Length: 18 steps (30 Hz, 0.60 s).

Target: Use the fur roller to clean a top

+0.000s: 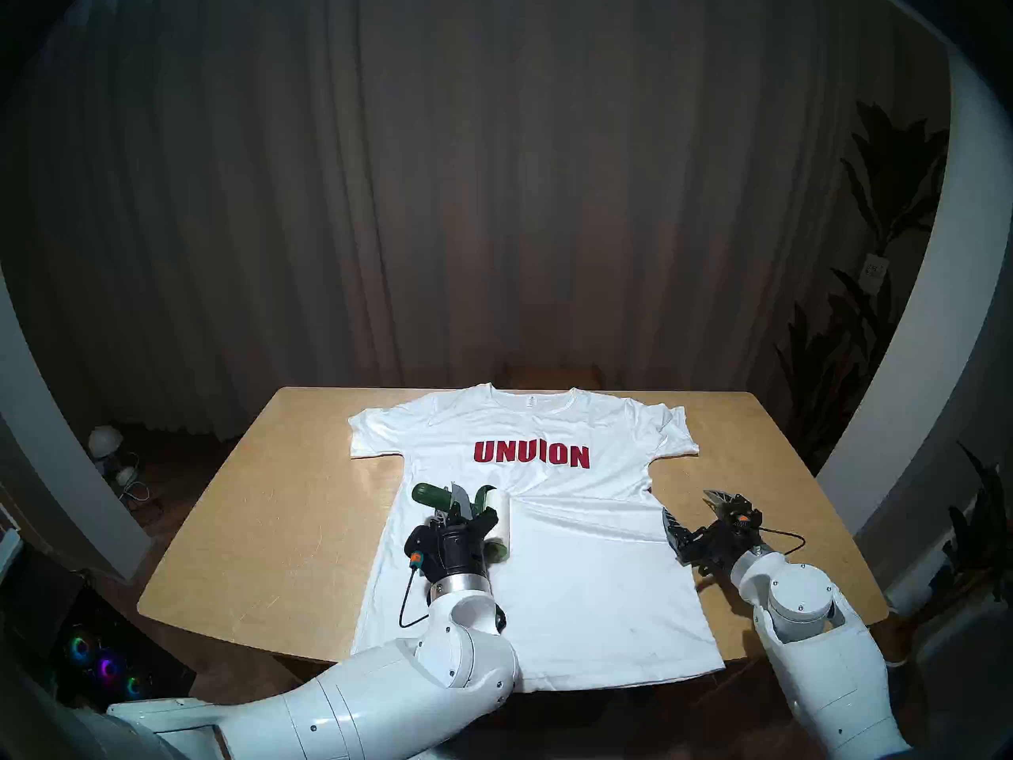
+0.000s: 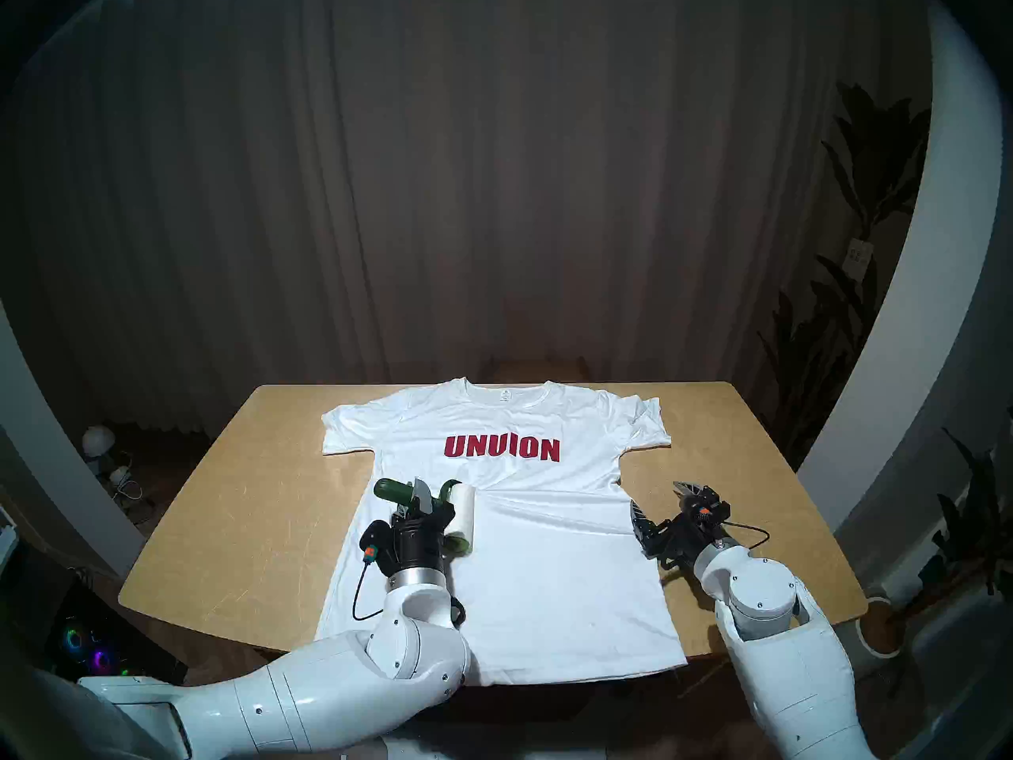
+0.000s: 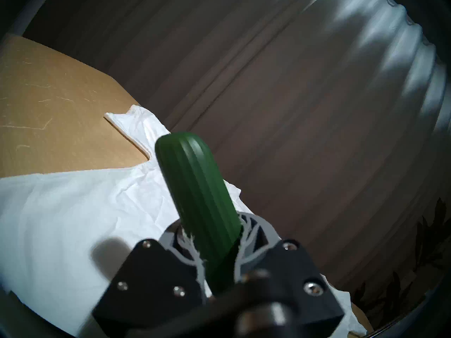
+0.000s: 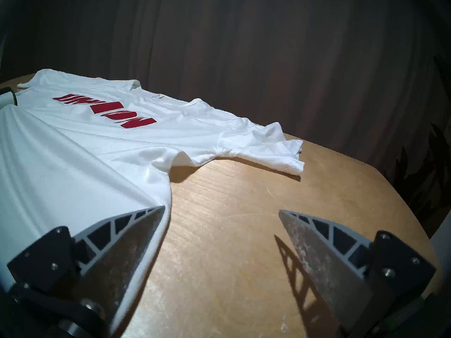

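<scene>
The top (image 1: 575, 550) is a white T-shirt with red "UNUION" letters, spread flat on the wooden table (image 1: 263, 523). My left gripper (image 1: 457, 504) is shut on the dark green handle of the fur roller (image 1: 501, 523), whose white roll lies on the shirt's left side below the letters. In the left wrist view the green handle (image 3: 197, 201) sticks up between the fingers. My right gripper (image 1: 693, 509) stands open at the shirt's right edge, one finger (image 4: 127, 235) over the cloth, the other (image 4: 314, 237) over bare table. The shirt (image 4: 102, 140) fills the right wrist view's left.
Brown curtains hang behind the table. A dark plant (image 1: 877, 249) stands at the right, a lamp and cables (image 1: 104, 446) on the floor at the left. Bare tabletop lies to both sides of the shirt.
</scene>
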### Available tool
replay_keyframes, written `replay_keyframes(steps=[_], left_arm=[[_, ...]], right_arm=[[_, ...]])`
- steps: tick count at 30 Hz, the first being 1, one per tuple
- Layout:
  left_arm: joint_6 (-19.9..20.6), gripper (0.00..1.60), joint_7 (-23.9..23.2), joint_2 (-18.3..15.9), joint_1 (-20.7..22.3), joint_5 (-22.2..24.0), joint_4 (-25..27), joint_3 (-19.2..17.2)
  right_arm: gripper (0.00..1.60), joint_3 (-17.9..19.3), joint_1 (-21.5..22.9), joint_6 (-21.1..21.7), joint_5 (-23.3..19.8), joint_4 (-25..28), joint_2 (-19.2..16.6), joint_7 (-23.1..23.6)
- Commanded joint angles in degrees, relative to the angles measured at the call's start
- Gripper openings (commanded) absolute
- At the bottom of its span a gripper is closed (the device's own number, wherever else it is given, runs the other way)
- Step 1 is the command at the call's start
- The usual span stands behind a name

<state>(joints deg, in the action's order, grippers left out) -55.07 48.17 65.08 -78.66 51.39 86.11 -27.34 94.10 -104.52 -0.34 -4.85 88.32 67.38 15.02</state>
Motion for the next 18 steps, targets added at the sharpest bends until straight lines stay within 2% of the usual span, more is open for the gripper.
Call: replay_keyframes(steps=[1,18], left_arm=[[0.07,0.00,0.46,-1.00,-0.33,-0.36,0.17,-1.37],[0.07,0.00,0.73,-2.86,-2.82,-2.45,0.40,-2.14]], right_arm=[[1.60,-0.86,-4.65,3.83,2.03,-5.81,-0.56,-0.88],[1.60,-1.76,-4.62,4.03,1.27,-5.49,-1.40,-1.85]])
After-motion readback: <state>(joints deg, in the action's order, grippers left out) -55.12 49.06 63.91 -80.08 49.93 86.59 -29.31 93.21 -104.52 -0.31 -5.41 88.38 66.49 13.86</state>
